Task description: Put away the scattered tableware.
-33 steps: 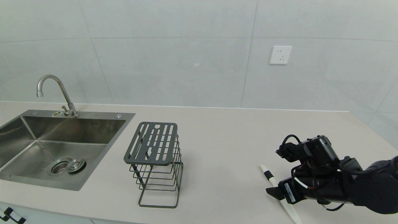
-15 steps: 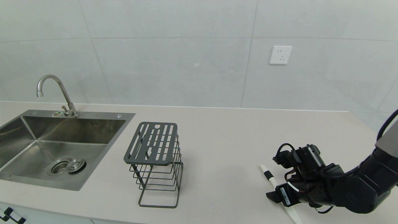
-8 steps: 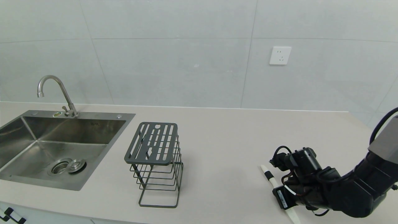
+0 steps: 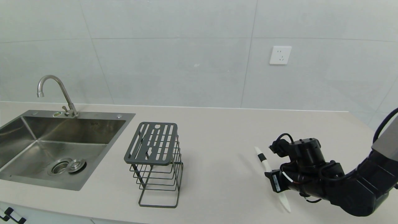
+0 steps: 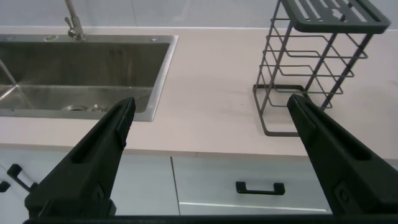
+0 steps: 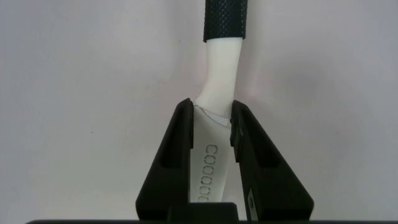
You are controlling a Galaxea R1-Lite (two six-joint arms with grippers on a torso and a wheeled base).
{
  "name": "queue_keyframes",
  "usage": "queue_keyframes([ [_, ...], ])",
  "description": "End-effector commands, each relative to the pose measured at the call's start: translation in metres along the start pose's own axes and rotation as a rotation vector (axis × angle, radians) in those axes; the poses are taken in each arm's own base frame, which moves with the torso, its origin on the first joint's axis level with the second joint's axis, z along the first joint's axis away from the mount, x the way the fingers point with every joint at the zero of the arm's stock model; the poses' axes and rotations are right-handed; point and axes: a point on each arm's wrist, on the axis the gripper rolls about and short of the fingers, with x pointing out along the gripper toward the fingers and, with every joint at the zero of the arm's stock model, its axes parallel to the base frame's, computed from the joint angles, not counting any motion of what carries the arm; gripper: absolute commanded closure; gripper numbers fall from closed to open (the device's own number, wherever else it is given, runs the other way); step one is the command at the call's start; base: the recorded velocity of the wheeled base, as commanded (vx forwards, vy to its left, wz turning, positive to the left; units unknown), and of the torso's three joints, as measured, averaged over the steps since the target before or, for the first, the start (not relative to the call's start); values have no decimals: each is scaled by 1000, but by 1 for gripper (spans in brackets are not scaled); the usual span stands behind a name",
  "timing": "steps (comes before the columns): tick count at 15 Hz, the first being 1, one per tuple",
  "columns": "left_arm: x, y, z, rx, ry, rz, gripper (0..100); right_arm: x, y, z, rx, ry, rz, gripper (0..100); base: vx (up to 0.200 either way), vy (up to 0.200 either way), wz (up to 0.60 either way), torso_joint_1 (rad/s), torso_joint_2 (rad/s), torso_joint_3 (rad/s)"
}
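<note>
- R gripper [image 4: 275,183] sits low at the right of the surface [image 4: 224,140], near its front edge. Its fingers [image 6: 180,146] are narrow, pinched on a white utensil [image 4: 266,168].
- Utensil: long, slim, smooth and white, w/ a black band [image 4: 262,158] toward its far end. In the right wrist view that band [image 6: 226,18] is cross-hatched, and the part betw. the fingers is flat.
- Utensil lies slanted, far end pointing to the back wall, near end past the gripper toward the front edge. It seems just off the surface, but the angle is too shallow to be sure.
- Rack [image 4: 154,161]: dark grey wire frame w/ a slotted flat top, upright at mid-surface. It's well apart from the utensil, w/ plain matte beige surface betw. them.
- Steel sink [image 4: 74,130] w/ a curved tap [image 4: 56,93] is just left of the rack.
- L gripper [image 5: 211,102] hangs in front of the surface edge, over the drawer fronts, fingers spread wide and holding nothing.
</note>
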Motion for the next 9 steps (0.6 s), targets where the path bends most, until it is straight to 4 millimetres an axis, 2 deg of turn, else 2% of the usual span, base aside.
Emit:
queue_keyframes([
  [1, 0, 0, 0, 0, 1, 0, 0, -5, 0, 6, 2, -60, 4, 100, 0, 0, 0, 0, 0, 0],
  [5, 0, 0, 0, 1, 1, 0, 0, -16, 6, 21, -54, -223, 58, 100, 0, 0, 0, 0, 0, 0],
  [9, 0, 0, 0, 0, 1, 0, 0, -51, 16, 39, -103, -371, 146, 100, 0, 0, 0, 0, 0, 0],
])
